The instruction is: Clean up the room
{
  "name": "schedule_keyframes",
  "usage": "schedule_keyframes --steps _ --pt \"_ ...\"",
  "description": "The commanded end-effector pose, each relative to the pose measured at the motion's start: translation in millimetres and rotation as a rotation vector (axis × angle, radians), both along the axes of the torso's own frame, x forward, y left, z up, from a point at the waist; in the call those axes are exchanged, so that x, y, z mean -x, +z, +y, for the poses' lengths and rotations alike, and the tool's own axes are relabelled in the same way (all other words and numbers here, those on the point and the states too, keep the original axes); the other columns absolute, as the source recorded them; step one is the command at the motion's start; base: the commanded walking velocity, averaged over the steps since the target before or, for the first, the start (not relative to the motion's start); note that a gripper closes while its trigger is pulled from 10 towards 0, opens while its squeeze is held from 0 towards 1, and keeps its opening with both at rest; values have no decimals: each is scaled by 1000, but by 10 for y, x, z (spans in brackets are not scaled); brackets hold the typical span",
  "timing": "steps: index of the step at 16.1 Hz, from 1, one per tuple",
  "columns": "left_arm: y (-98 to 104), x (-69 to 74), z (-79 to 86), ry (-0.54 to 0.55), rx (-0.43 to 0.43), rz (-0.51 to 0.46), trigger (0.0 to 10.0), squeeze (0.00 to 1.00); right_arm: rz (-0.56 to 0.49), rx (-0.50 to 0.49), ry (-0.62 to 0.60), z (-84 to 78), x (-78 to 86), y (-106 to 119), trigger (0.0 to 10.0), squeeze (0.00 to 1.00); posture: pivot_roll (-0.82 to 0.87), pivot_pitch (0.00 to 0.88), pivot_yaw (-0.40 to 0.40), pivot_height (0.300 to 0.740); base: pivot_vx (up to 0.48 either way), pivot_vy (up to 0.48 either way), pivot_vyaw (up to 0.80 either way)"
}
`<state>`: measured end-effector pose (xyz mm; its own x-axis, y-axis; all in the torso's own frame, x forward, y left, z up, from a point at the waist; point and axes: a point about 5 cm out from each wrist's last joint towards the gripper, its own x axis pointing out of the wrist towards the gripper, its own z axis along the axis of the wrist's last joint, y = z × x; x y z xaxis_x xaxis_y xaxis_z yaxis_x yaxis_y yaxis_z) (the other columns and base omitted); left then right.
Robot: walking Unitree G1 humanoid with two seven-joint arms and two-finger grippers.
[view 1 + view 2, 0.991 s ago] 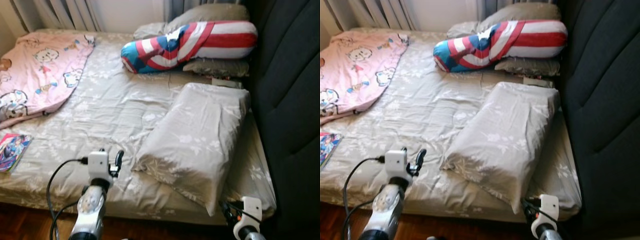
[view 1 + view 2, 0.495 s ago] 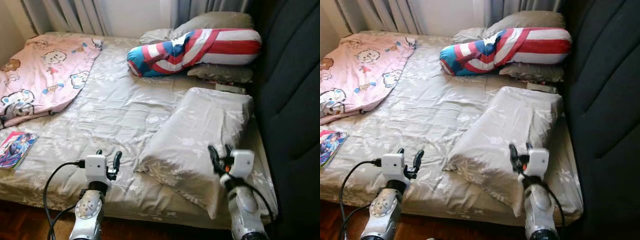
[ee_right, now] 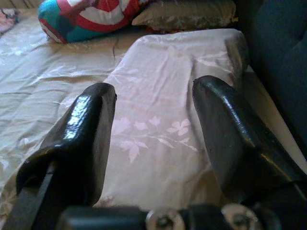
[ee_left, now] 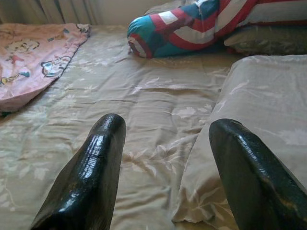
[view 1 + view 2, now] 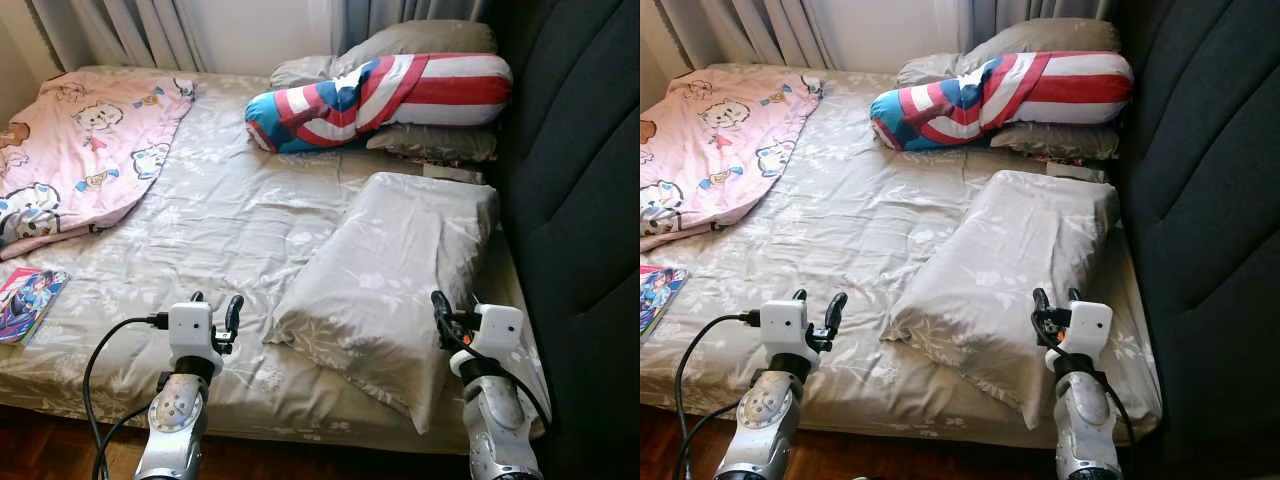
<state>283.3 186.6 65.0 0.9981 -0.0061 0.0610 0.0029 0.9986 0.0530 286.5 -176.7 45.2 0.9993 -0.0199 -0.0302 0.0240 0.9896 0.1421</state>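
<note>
The pillow [image 5: 400, 275] lies askew near the bed's [image 5: 220, 220] headboard-side edge, its near corner just beyond the right end effector [image 5: 452, 308], whose fingers are spread and hold nothing. The left end effector [image 5: 213, 309], also spread and empty, hovers over the sheet just beside the pillow's other near corner. Farther off, a striped bolster [image 5: 385, 95] rests on cushions at the far edge, a pink blanket [image 5: 85, 145] covers the far left corner, and a book [image 5: 25, 303] sits at the near left edge.

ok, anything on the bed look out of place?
Yes. The large grey floral pillow lies diagonally by the dark headboard. The pink cartoon blanket is bunched on the far side, and a colourful book sits near the mattress edge.
</note>
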Motion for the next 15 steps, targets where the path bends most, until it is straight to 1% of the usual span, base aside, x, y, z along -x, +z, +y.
schedule_keyframes --steps 1,2,5,6,7,12,15 --pt "-11 21 -17 -2 4 11 10000 0 29 20 -4 12 14 -18 10000 0 -14 137 -20 740 0 0 0" --pt "-9 21 -25 -3 5 13 10000 0 63 34 -18 4 12 -44 10000 0 -11 140 -20 740 0 0 0" --pt "-3 23 -12 -2 2 14 10000 0 75 28 -17 -2 24 -83 10000 0 -10 145 -19 701 0 0 0" --pt "-1 24 -7 -1 2 14 10000 0 67 24 -16 2 28 -81 10000 0 -9 147 -19 696 0 0 0" --pt "3 22 -7 -1 1 14 10000 0 53 21 -13 22 25 -56 10000 0 -8 149 -20 696 0 0 0" --pt "26 22 -27 -5 2 11 10000 0 65 23 -19 57 7 -40 10000 0 -6 149 -22 696 0 0 0" --pt "43 21 -28 -7 3 9 10000 0 93 21 -15 71 -2 -61 10000 0 -5 149 -22 696 0 0 0"
